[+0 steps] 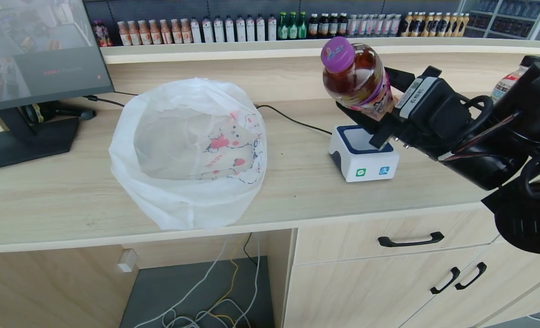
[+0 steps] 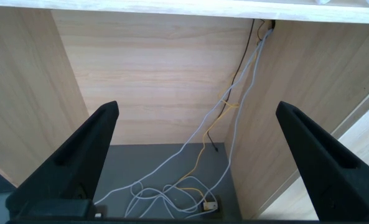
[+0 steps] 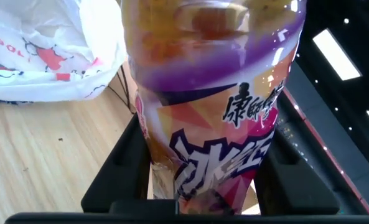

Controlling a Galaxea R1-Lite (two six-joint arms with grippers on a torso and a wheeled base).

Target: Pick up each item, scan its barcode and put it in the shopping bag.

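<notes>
My left gripper (image 2: 196, 106) hangs open below the bench (image 1: 47, 191), facing loose cables (image 2: 190, 186) on the floor. My right gripper (image 1: 372, 102) is clamped on the purple-capped bottle (image 1: 354, 77), which is tilted in the air just above the white scanner (image 1: 363, 159). The shopping bag (image 1: 188, 155) stands open on the bench, to the scanner's left. Farther back are a monitor (image 1: 33, 50) and a shelf of drinks (image 1: 252, 27).

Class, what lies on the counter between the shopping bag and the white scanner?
Head view: mostly bare counter, crossed only by a thin black cable leading to the scanner.
</notes>
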